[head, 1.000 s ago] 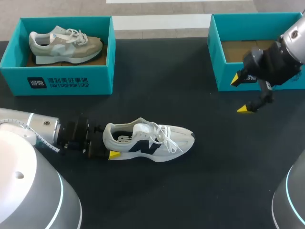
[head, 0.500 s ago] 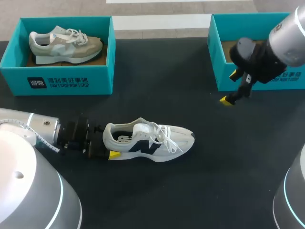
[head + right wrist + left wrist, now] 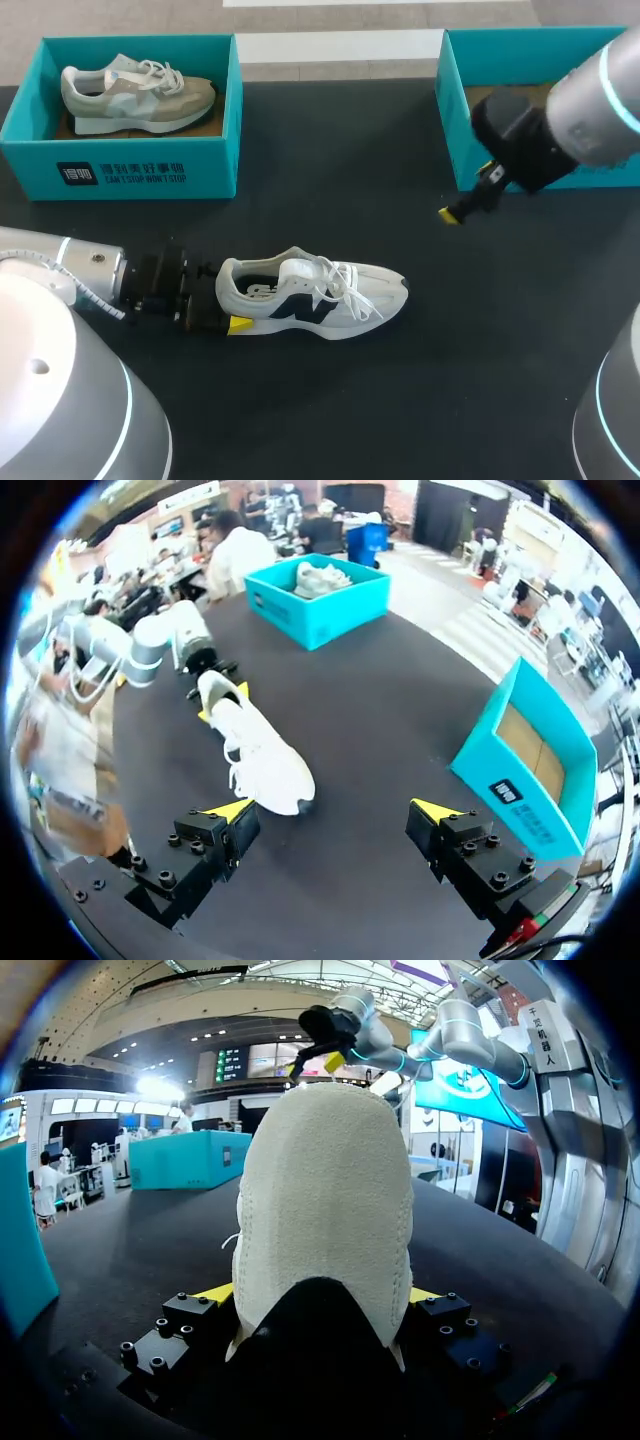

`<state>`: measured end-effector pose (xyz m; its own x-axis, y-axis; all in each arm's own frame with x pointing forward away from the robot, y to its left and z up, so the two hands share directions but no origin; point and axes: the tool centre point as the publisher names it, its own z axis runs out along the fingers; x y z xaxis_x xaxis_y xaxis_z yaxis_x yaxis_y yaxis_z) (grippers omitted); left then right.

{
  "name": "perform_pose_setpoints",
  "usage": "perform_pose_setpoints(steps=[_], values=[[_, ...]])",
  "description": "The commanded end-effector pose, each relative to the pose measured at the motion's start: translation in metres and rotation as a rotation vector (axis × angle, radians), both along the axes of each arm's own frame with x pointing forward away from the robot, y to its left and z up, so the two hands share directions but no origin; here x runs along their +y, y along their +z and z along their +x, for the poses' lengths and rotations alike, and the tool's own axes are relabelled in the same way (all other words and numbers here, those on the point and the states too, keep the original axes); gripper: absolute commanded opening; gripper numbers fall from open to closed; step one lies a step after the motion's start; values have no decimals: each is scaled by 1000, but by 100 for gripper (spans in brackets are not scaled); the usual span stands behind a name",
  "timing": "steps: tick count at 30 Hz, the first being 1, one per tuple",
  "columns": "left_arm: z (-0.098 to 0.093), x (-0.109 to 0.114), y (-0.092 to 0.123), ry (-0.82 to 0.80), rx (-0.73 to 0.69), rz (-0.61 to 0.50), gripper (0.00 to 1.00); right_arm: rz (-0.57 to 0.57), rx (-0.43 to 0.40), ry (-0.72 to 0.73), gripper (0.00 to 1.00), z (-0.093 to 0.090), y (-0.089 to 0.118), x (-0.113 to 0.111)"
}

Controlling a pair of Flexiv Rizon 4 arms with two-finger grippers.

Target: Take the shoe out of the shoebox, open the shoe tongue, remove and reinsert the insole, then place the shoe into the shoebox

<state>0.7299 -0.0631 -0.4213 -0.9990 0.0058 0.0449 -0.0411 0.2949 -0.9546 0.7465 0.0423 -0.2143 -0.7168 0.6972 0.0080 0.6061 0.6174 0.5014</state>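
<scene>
Black matte tabletop [image 3: 330, 420] spreads under both arms. Around its middle lies the white low-top sneaker with white laces and a dark emblem on its side [image 3: 310, 293]. It rests on its sole, toe pointing right, outside either box.

The left gripper [image 3: 318, 1298] pinches the sneaker's heel. The left wrist view shows a yellow tip pressed to each flank of the cream, suede-like heel. The head view shows only the nearer tip, the other being hidden behind the shoe. The head view alone gives the emblem and the open collar with the printed insole [image 3: 262, 290] inside; that print is too small to read.

The right gripper [image 3: 333, 810] hangs over the table in front of the empty teal cardboard shoebox with a brown floor [image 3: 452, 120] at the far right. Its fingers are spread wide with nothing between them. The right wrist view shows both fingers; in the head view one yellow tip juts from under the right arm [image 3: 580, 110], the other partly hidden.

The right wrist view has the sneaker ahead of the gripper, toe nearest it, with the left arm [image 3: 150, 645] behind the heel. It also shows a dark label with white print on the empty box's outer wall.

At the far left stands a second teal cardboard shoebox [image 3: 120, 165] holding a grey and beige sneaker [image 3: 137, 90] on its sole. Its front wall bears a dark square mark and dark lettering.
</scene>
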Motion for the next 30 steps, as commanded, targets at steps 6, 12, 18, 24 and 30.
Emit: perform_pose_setpoints(steps=[6,12,18,24,30], values=[[2,0,-8,-2,0,1,0,-76,-70,-270,100,-1,-42,67],[2,0,-8,-2,0,1,0,-78,-73,-289,100,-10,-57,89],[2,0,-8,-2,0,1,0,-85,-26,-263,100,-12,-81,113],[2,0,-8,-2,0,1,0,-77,43,-246,100,-13,-102,131],[2,0,-8,-2,0,1,0,-77,43,-246,100,-13,-102,131]])
